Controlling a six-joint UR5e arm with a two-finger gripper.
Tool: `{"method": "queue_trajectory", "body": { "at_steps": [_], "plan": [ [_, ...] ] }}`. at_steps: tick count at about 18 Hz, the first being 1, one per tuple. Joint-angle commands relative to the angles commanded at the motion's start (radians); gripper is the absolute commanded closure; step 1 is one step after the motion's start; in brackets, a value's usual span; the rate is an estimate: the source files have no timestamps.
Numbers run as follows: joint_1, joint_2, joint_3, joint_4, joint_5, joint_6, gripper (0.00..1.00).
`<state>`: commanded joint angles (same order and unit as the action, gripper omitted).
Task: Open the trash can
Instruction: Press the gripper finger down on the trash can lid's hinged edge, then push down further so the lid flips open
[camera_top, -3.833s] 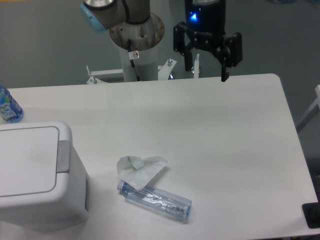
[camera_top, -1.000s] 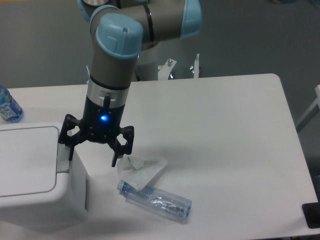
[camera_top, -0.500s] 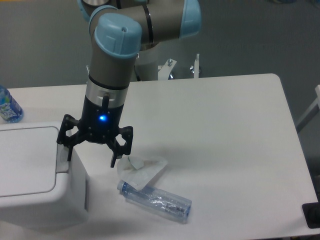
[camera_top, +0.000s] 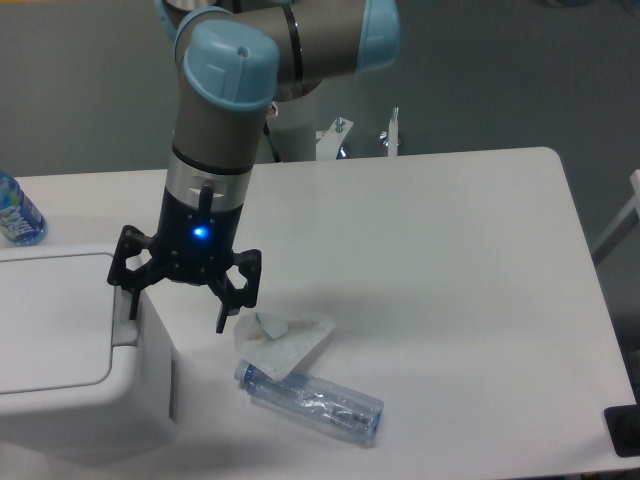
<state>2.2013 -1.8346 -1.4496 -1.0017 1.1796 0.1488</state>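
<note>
**Gripper spread over the bin's button strip**

Nearest my camera lay a clear, crushed plastic bottle (camera_top: 311, 402) on its side on the white table (camera_top: 450, 270), with a crumpled piece of white paper (camera_top: 280, 340) touching its upper end. At the near left corner stood the large white boxy plastic trash can (camera_top: 75, 395), its flat rectangular lid (camera_top: 50, 320) down and closed, the grey button strip (camera_top: 125, 325) running along its right rim. I had the black two-finger gripper (camera_top: 175, 310) hanging above that rim with its fingers spread wide and nothing between them: one fingertip (camera_top: 131, 308) sat right at the grey strip, though I could not tell whether it touched, and the other hung over the table just beside the paper. A blue light glowed on the gripper body. Farther back at the left edge stood a blue-labelled bottle (camera_top: 18, 215), well apart from the bin.
</note>
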Motion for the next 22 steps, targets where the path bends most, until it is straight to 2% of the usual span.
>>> {"method": "queue_trajectory", "body": {
  "at_steps": [22],
  "plan": [
    [0.0, -0.012, 0.005, 0.002, 0.005, 0.003, 0.0]
  ]
}}
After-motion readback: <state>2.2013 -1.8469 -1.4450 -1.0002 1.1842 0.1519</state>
